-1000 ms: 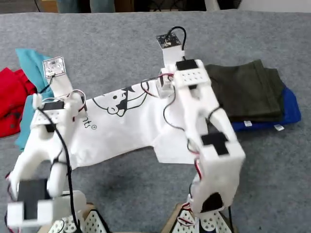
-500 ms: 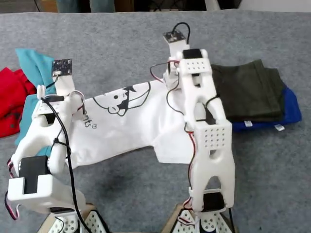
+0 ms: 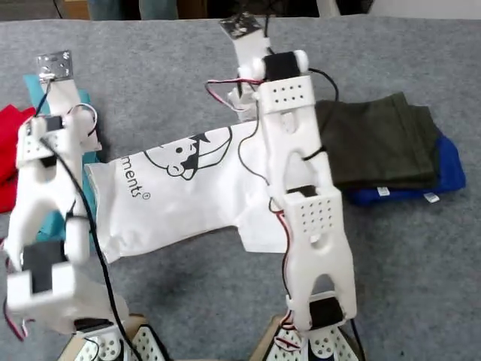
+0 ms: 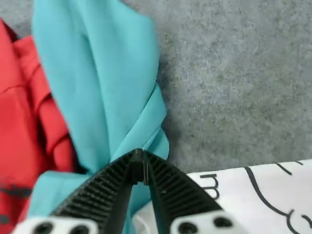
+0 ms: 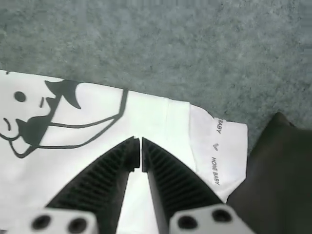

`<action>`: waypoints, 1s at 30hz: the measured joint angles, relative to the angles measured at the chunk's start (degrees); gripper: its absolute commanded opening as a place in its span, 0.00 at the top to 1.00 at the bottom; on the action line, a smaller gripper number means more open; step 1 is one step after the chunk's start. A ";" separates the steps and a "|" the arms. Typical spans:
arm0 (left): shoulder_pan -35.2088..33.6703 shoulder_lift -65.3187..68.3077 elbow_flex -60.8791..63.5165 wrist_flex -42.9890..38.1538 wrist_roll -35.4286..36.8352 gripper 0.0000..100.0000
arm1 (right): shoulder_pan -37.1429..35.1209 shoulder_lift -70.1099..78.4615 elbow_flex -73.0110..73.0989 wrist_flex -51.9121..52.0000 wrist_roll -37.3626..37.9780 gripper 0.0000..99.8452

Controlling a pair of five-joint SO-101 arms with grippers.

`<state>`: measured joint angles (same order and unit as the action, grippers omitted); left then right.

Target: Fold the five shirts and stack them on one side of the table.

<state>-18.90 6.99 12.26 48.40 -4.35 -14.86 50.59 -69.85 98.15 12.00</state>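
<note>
White soft-cloth shirt with a black cartoon print (image 3: 188, 195) lies across the middle of the grey felt tabletop (image 3: 150, 60). Limp and light, it will likely sag and slide, so pinch a hem or sleeve edge. Both claws are clenched on nothing: the left gripper (image 4: 139, 165) over the crumpled teal shirt (image 4: 97, 73) by the left edge, the right gripper (image 5: 137, 148) above the white cloth's far edge.

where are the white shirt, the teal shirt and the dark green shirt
white shirt (image 3: 188, 195): high view, plain cloth below the cartoon print
teal shirt (image 4: 97, 73): left wrist view, its broad upper fold
dark green shirt (image 3: 383, 143): high view, middle of its folded top
</note>
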 measured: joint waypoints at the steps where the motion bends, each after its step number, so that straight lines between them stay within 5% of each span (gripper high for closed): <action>1: -0.26 3.34 -2.02 1.32 -0.53 0.97 | -0.26 0.00 0.00 0.00 0.00 0.99; 7: -6.68 22.95 -23.74 20.22 -4.13 0.97 | 0.70 0.00 0.00 1.05 0.00 0.99; 15: -20.22 41.14 -55.56 30.86 -2.81 0.97 | 4.75 0.00 0.00 2.29 4.84 0.99; 25: -18.20 47.21 -81.76 49.93 -2.64 0.97 | 5.19 0.00 0.00 2.37 5.19 0.99; 30: -16.26 42.55 -84.31 51.96 -2.64 0.97 | 5.54 0.00 0.70 2.37 5.19 0.99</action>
<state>-35.16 49.54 -72.04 100.35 -6.99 -9.32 50.59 -69.14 100.53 17.19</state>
